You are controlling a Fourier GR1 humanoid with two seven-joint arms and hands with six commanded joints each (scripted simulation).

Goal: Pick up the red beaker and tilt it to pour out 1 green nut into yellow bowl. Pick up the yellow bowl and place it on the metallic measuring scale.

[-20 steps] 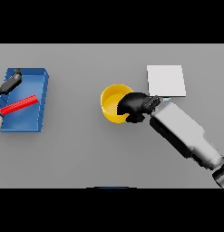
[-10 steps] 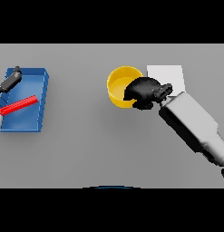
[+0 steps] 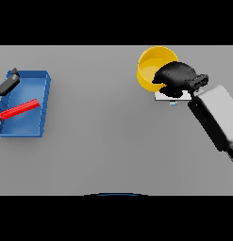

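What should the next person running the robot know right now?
Right hand: shut on the bowl, holding it at the table's far right, over the scale, which is mostly hidden beneath.
Left hand: at the left edge by the blue tray; fingers unclear.
Beaker: lying in the tray.
Nut: cannot be seen in the bowl.
Done: bowl picked up and brought to the scale.
Left: set the bowl down on the scale and let go.

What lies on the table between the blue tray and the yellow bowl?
Nothing: in the head view the grey table is bare between the blue tray and the yellow bowl, which the right hand holds above the scale.
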